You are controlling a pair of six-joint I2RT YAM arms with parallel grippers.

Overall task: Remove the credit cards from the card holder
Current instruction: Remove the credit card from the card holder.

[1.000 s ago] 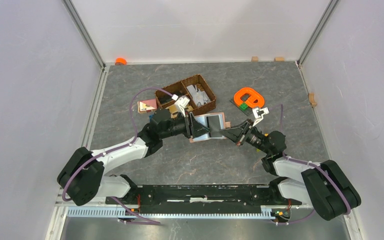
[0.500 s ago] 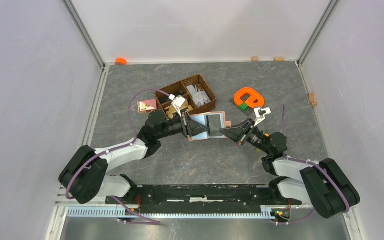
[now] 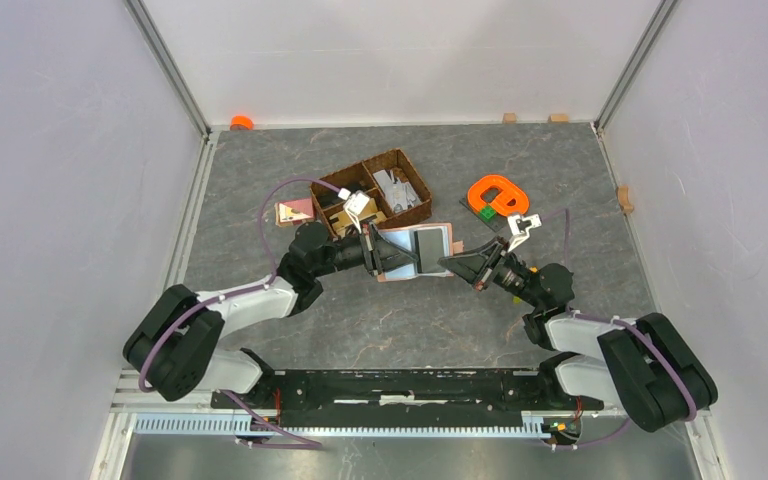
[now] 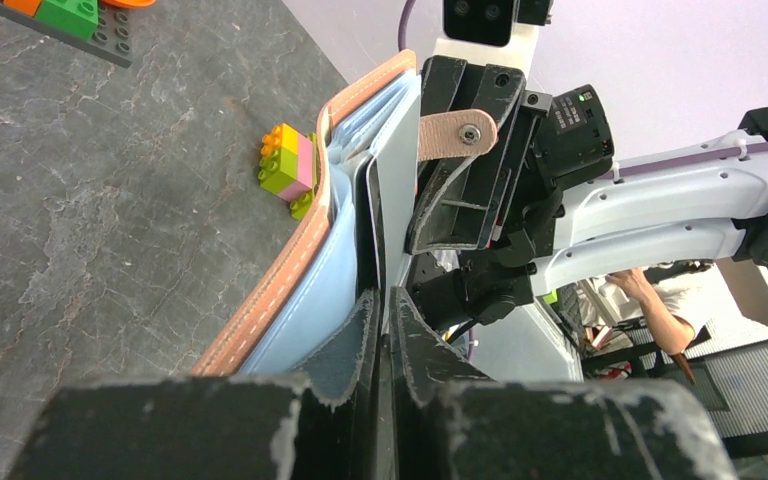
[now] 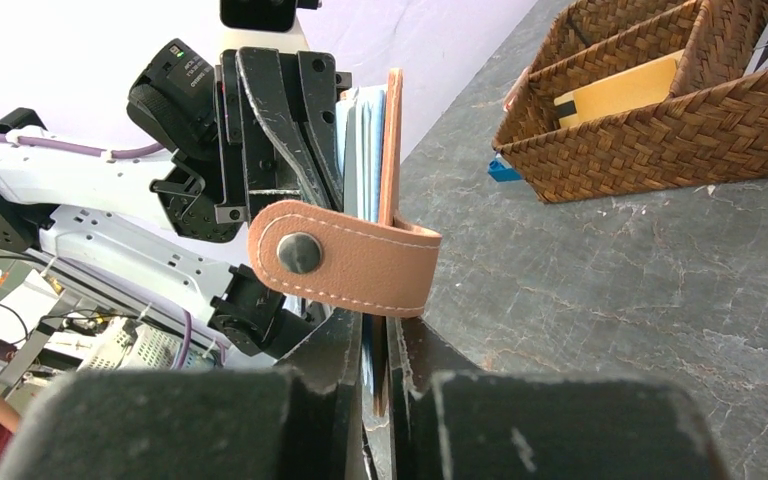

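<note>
left gripper [image 4: 385,300] is narrow, its fingers nearly together on a thin dark edge standing in the fold of the wallet [image 3: 428,243]. it looks like a card [image 4: 372,230], though card or inner flap is hard to tell. right gripper [image 5: 378,340] is pinched tight on the wallet's opposite edge, just under the tab [image 5: 345,255], which curls across its fingers with the snap facing the camera.

from above, the wallet sits mid-table, spread open between the two tools, with the left gripper at its 9 o'clock and the right at its 3 o'clock. whether it touches the table [image 3: 520,160] i cannot tell.

the basket [image 3: 385,190] is just beside the wallet at 11 o'clock, close to the left wrist. an orange ring [image 3: 497,193] lies near at 1 o'clock, above the right wrist. a pink-and-white piece [image 3: 295,212] sits at the basket's 9 o'clock. bricks [image 4: 288,165] lie on the table behind the wallet in the left wrist view. open table runs from the wallet's 6 o'clock to the arm bases, and at 12 o'clock past the basket to the back wall.

the pockets' pale blue lining hides most of what they hold, so the number of cards is unclear. both fingertips show over the wallet from above, and the basket is cut off in the right wrist view.
</note>
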